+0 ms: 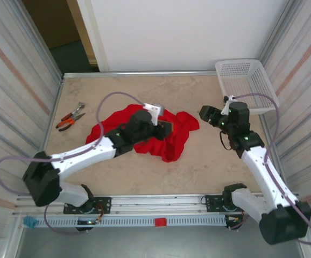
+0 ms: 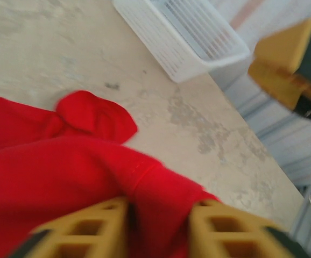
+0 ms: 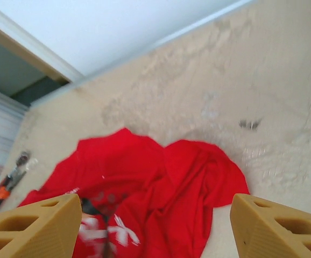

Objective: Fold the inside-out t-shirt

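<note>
Two black-and-white arms reached in from the near edge of the beige mottled table (image 1: 209,166). The left gripper (image 1: 163,129) (image 2: 158,215) lay over the cloth, its yellow fingers (image 2: 91,234) parted above the one bright red soft t-shirt (image 1: 172,144) (image 2: 64,177) (image 3: 145,172). That shirt sat crumpled at the table's middle, and the left arm hid part of it. The right gripper (image 1: 205,114) (image 3: 155,228) hung just right of the shirt, fingers spread wide with nothing between them. In the right wrist view, a whitish print on the shirt's near edge was blurred and hard to read. Farther left lay one pair of orange-handled metal pliers (image 1: 69,117) (image 3: 5,185), well apart from the shirt. One white plastic mesh basket (image 1: 239,62) (image 2: 161,43) sat at the far right corner, cut off in the left wrist view.
</note>
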Motion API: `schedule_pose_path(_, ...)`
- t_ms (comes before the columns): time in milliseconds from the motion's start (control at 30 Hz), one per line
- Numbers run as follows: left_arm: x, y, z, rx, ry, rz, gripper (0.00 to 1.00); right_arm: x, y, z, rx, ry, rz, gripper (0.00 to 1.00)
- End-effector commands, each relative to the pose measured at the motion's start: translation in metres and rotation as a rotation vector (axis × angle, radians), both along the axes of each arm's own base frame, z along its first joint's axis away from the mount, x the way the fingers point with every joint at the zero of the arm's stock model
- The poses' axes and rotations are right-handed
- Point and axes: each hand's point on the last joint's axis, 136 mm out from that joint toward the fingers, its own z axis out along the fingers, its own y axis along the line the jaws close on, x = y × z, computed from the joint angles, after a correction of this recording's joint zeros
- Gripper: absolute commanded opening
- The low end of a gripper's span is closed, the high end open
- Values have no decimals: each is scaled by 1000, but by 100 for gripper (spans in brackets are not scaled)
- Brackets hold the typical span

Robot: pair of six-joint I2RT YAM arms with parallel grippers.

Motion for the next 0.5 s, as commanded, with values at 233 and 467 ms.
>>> schedule_pose_path(233, -3, 13, 40, -23, -122, 30, 65, -43, -4, -56, -26, 202, 4, 71)
schedule_pose_path(467, 39, 107, -32, 149, 143, 260, 68, -61, 36, -103, -30, 319, 43, 70)
